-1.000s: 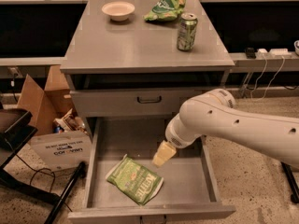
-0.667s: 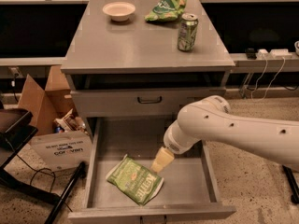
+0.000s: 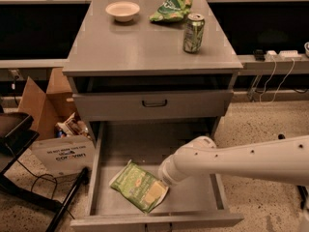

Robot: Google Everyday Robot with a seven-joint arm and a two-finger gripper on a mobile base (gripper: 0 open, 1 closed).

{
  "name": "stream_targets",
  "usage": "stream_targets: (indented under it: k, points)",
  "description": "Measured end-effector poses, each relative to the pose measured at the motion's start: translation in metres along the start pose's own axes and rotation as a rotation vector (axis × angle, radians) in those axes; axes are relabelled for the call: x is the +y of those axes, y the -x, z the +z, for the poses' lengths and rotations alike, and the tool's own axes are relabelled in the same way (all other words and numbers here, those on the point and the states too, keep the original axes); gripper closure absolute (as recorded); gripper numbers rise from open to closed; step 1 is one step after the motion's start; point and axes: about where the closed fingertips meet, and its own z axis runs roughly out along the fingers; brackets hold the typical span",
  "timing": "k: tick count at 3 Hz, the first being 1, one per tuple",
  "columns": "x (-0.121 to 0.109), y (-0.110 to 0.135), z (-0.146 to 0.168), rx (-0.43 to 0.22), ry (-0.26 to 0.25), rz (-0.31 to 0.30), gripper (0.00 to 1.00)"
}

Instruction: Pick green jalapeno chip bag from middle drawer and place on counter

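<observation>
Pincer [image 3: 154, 193] sat low on bag [image 3: 131, 182], flat in open drawer [image 3: 198, 204] below bench [image 3: 145, 47] front edge, likely lining up a grasp; how open, can't tell.

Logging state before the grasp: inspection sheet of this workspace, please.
Surface: counter, grey, matte.
Job's things: green jalapeno chip bag lies flat in open middle drawer, front left.
Clutter: bowl, bright green bag, soda can on counter.
Tool: tool down in drawer, at bag's right end.
Cables: white cables hang right; black cable on floor left.
Surroundings: cardboard box left of cabinet; upper drawer shut.
</observation>
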Motion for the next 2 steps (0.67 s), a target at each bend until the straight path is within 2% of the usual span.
stream_targets:
  k: [1,2]
  points:
    - [-0.012,0.004,0.06,-0.01,0.005,-0.007,0.0]
    - [-0.018,0.013,0.086,-0.016,0.005,-0.021,0.0]
